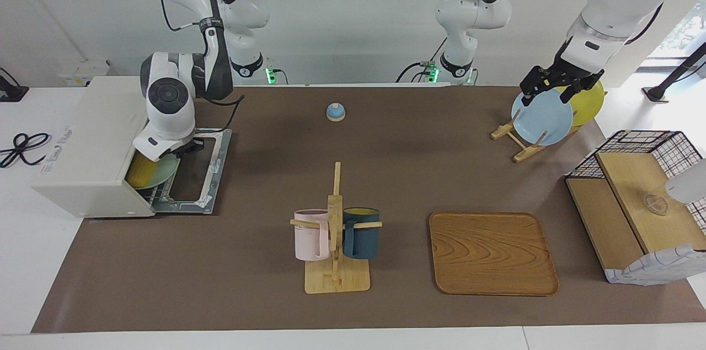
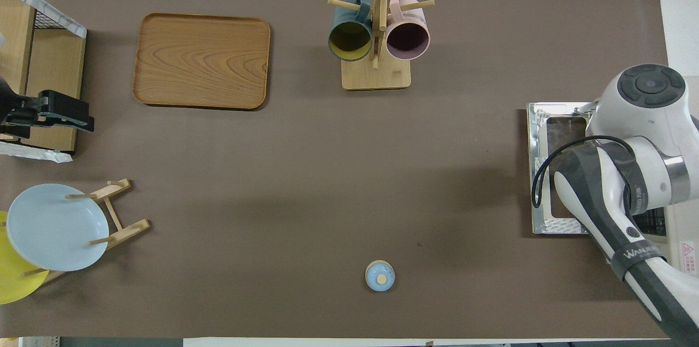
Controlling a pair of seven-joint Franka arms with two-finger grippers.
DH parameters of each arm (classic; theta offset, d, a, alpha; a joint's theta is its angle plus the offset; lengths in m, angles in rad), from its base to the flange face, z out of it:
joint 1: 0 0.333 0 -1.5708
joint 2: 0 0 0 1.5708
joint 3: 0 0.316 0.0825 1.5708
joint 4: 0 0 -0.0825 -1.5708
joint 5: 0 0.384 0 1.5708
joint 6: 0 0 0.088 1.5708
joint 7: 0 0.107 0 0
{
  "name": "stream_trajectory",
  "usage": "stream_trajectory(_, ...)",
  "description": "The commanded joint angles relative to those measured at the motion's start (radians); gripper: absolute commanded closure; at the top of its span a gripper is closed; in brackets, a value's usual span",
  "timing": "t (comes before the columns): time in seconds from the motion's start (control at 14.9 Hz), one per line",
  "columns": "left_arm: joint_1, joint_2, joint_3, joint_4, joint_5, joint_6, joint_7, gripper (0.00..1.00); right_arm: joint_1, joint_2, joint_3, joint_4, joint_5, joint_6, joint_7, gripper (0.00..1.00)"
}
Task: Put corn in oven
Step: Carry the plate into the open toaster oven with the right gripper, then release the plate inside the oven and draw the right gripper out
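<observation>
The corn (image 1: 142,171) is sitting inside the oven (image 1: 88,146) with the shut right gripper (image 1: 185,150), risking snagging the rack; the open left gripper (image 1: 554,88) is waiting empty.

Both arms are glossy white with rounded joints, dark grey bands and round grey end caps. The right arm (image 2: 628,188) carries a looping black cable and a dark sleeve with pale lettering. The left arm (image 1: 601,14) ends in a black hand above its jaws.
</observation>
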Motion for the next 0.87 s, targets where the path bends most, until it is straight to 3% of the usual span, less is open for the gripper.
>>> stream_trajectory(0.0, 0.012, -0.005, -0.005, -0.003, 0.004, -0.014, 0.009, 0.0, -0.032, -0.016, 0.011, -0.043, 0.049, 0.031, -0.025, 0.81)
stream_trajectory(0.4, 0.012, -0.005, -0.005, -0.003, 0.003, -0.014, 0.009, 0.0, -0.025, -0.014, 0.011, -0.009, 0.095, 0.007, -0.075, 0.62)
stream_trajectory(0.74, 0.012, -0.005, -0.005, -0.003, 0.003, -0.014, 0.008, 0.0, 0.007, -0.014, 0.012, 0.075, 0.101, -0.095, -0.092, 0.62)
stream_trajectory(0.8, 0.012, -0.005, -0.005, -0.006, 0.004, -0.015, 0.009, 0.0, 0.019, -0.013, 0.012, 0.082, 0.101, -0.099, -0.092, 0.74)
